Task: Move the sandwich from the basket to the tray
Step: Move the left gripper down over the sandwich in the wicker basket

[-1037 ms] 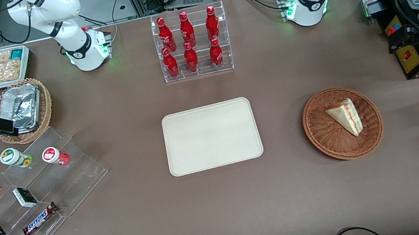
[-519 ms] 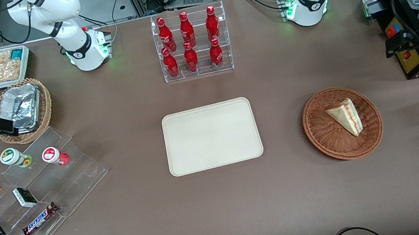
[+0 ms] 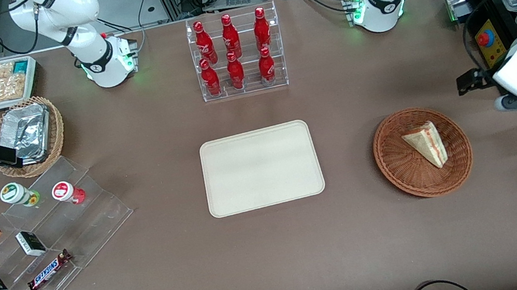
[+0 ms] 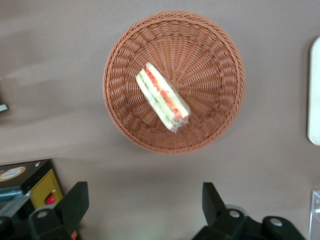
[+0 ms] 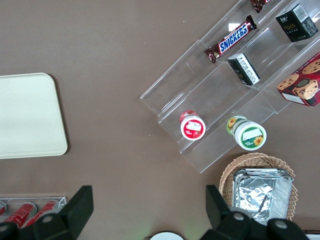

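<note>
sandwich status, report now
Claw open, hovering clear of the basket toward the working arm's end. Sandwich in basket, untouched. Tray bare, nothing between it and the basket.

My claw is cut off at the frame edge, only two finger tips showing. The tray shows merely one edge strip.

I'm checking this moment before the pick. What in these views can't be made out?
- Gripper, open, beside the basket toward the working arm's end: front view, its fingertips hide under the wrist.
- Sandwich underside: both views, it lies in the basket.
- Tray: left wrist view, cut off by the edge.
</note>
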Controlling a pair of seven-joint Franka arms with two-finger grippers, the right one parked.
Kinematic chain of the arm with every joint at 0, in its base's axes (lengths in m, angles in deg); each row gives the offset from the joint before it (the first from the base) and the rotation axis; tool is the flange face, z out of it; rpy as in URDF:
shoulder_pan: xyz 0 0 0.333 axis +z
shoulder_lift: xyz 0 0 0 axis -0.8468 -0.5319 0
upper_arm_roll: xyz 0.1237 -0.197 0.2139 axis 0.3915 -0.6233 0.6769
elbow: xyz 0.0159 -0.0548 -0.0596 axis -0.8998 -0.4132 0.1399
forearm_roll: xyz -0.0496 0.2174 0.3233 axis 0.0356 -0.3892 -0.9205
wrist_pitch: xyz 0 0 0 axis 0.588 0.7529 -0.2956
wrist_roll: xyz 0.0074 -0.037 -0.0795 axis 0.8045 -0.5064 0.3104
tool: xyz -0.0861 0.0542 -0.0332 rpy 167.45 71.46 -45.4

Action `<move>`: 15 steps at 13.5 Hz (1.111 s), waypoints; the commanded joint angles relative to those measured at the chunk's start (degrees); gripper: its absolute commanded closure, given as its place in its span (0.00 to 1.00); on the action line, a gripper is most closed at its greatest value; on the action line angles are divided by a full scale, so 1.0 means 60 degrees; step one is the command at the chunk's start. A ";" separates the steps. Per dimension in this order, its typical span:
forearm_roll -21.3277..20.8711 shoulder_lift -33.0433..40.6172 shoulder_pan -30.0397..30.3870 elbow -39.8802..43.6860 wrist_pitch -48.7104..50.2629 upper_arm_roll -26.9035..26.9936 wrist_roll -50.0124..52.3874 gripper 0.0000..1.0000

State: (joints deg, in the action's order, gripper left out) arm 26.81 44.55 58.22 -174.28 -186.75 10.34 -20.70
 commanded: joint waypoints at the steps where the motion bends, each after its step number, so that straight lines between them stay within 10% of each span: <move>1: 0.0109 0.0196 0.0088 -0.1073 -0.1213 -0.0088 0.0538 0.00; 15: 0.0417 -0.0390 -0.0220 -0.2614 -0.3881 -0.0147 0.7135 0.00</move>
State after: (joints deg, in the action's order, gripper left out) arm 28.57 41.77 57.24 -188.78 -207.66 9.30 14.57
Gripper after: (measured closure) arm 0.000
